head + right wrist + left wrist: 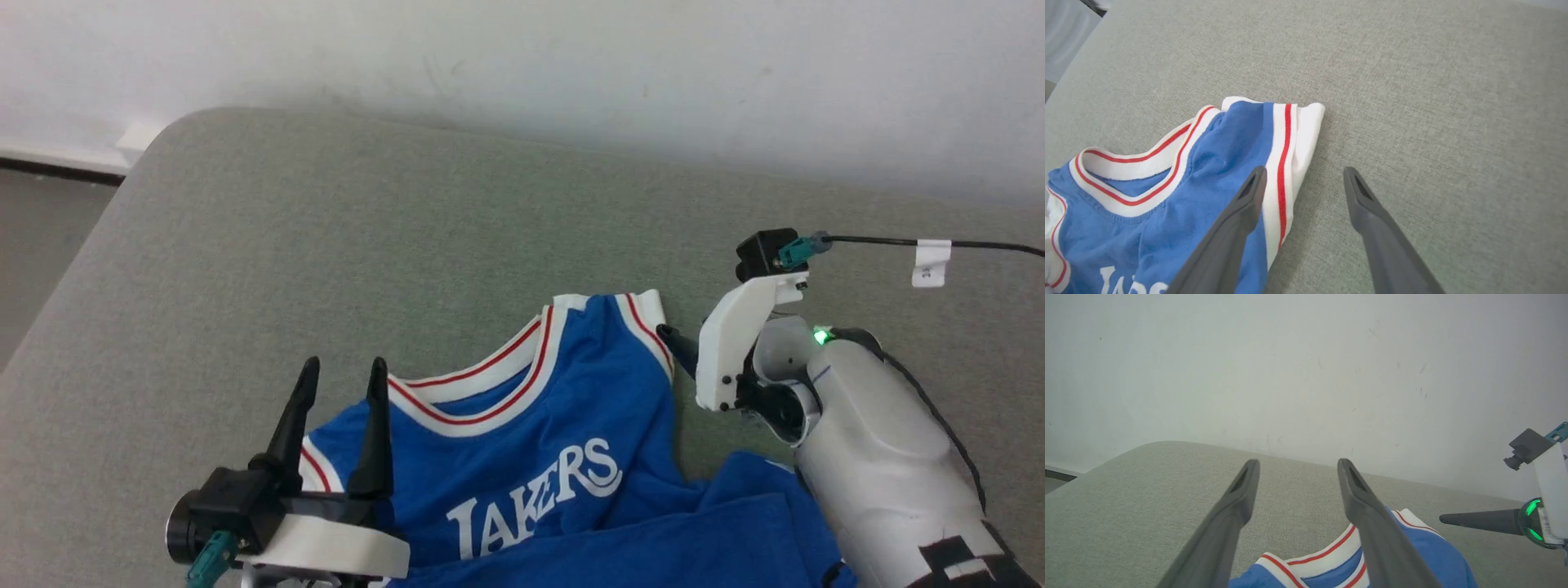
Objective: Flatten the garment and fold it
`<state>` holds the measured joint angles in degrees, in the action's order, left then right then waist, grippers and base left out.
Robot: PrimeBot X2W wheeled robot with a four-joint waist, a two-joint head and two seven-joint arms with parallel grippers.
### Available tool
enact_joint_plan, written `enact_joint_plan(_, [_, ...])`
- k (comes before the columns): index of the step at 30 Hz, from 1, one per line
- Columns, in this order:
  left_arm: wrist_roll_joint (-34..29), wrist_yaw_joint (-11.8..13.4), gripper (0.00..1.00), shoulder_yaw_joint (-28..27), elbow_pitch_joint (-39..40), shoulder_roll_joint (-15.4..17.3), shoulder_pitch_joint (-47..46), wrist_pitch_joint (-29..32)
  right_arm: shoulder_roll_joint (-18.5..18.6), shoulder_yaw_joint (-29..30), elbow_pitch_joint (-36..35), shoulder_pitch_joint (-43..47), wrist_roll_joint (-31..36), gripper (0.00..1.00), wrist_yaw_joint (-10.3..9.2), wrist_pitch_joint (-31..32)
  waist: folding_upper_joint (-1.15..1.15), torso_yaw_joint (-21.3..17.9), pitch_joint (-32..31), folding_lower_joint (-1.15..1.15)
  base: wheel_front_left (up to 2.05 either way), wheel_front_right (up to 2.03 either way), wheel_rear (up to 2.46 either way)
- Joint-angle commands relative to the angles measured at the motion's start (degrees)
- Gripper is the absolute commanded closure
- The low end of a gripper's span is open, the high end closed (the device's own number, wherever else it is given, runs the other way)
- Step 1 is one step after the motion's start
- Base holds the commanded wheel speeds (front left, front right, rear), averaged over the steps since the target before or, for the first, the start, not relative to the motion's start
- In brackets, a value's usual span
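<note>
A white wall (571, 65) backs a grey fabric surface (367, 245). The garment (522, 425) lies rumpled on its near side, and the head view reads "LAKERS". The left gripper (344, 365) is spread wide by the collar. In the right wrist view, the right gripper (1304, 171) is parted, one finger over the striped shoulder trim.

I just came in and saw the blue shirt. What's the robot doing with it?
A two-armed robot is working on a bright blue jersey shirt with red-and-white striped trim and white lettering, lying rumpled on a grey-green fabric cushion. Its left end effector is at one shoulder of the shirt and its right end effector at the other, both open and gripping nothing. The shirt's lower part is bunched over itself, so it is not yet flat or folded.
</note>
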<state>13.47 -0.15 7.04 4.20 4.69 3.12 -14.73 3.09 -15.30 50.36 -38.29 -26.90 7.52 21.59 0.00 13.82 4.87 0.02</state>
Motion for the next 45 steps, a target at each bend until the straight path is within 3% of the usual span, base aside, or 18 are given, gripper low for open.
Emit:
enact_joint_plan(1, [-0.51,-0.76,0.0,0.03,-0.07,-0.48,-1.19,-0.27,0.12,-0.49,1.83,-1.62,-0.2,0.0,-0.03,0.39,0.0,4.75,4.47,-0.02,0.0,0.0,0.0])
enact_joint_plan(7, [-1.2,-1.87,0.0,-0.52,-0.61,-1.36,-2.22,-0.27,0.12,-2.92,10.9,-4.94,-1.61,0.0,-0.03,6.52,0.0,6.31,5.51,-0.02,0.0,0.0,0.0])
enact_joint_plan(8, [-1.27,-1.93,0.0,-0.71,-0.72,-1.44,-2.21,-0.27,0.08,-3.33,12.09,-4.93,-2.16,0.36,-0.03,8.06,0.0,6.36,5.44,-0.02,0.0,0.0,0.0])
enact_joint_plan(9, [-1.27,-1.93,0.0,-0.71,-0.72,-1.44,-2.21,-0.27,0.08,-3.33,12.09,-4.93,-2.16,0.36,-0.03,8.06,0.0,6.36,5.44,-0.02,0.0,0.0,0.0])
enact_joint_plan(10, [-1.34,-1.98,0.0,-0.91,-0.81,-1.51,-2.17,-0.27,0.04,-3.72,12.78,-4.89,-2.8,0.71,-0.03,9.12,0.0,6.33,5.35,-0.02,0.0,0.0,0.0])
enact_joint_plan(11, [-1.4,-2.01,0.0,-1.16,-0.86,-1.56,-2.11,-0.27,0.0,-4.06,13.16,-4.79,-3.56,1.0,-0.03,9.93,0.0,6.19,5.21,-0.02,0.0,0.0,0.0])
enact_joint_plan(17, [-2.06,-2.03,0.0,-2.65,-1.22,-1.72,-1.29,-0.27,0.37,-7.04,8.32,-5.59,-5.23,1.0,-0.03,2.23,0.0,3.54,3.46,-0.02,0.0,0.0,0.0])
enact_joint_plan(25, [-3.11,-2.11,0.0,-5.04,-1.09,-1.77,1.01,-0.27,6.32,-7.19,-2.23,0.93,-7.66,1.0,-0.03,-7.54,0.0,-2.55,-0.56,-0.02,0.0,0.0,0.0])
enact_joint_plan(32, [-3.88,-2.27,0.0,-6.15,-1.44,-1.79,3.07,-0.27,13.49,0.45,-10.54,16.13,-8.18,1.0,-0.03,-8.26,0.0,-7.46,-2.16,-0.02,0.0,0.0,0.0])
enact_joint_plan(36, [-4.31,-2.37,0.0,-6.68,-1.73,-1.79,3.71,-0.27,14.31,7.47,-15.22,24.08,-6.11,1.0,-0.03,-7.62,0.0,-9.13,-2.38,-0.02,0.0,0.0,0.0])
enact_joint_plan(37, [-4.38,-2.41,0.0,-6.84,-1.78,-1.79,3.82,-0.27,13.87,8.91,-16.53,25.68,-5.46,0.94,-0.03,-7.32,0.0,-9.47,-2.37,-0.02,0.0,0.0,0.0])
enact_joint_plan(38, [-4.44,-2.47,0.0,-6.95,-1.87,-1.79,3.9,-0.27,13.38,10.29,-17.86,27.14,-4.54,0.55,-0.03,-7.17,0.0,-9.74,-2.43,-0.02,0.0,0.0,0.0])
enact_joint_plan(39, [-4.43,-2.53,0.0,-7.06,-1.99,-1.79,3.98,-0.27,12.71,11.64,-19.2,28.5,-3.68,0.0,-0.03,-7.02,0.0,-9.99,-2.45,-0.02,0.0,0.0,0.0])
enact_joint_plan(45, [-4.72,-2.97,0.0,-7.18,-3.22,-1.79,4.33,-0.27,8.97,20.86,-27.46,33.71,1.37,0.0,-0.03,-8.0,0.0,-10.98,-2.77,-0.02,0.0,0.0,0.0])
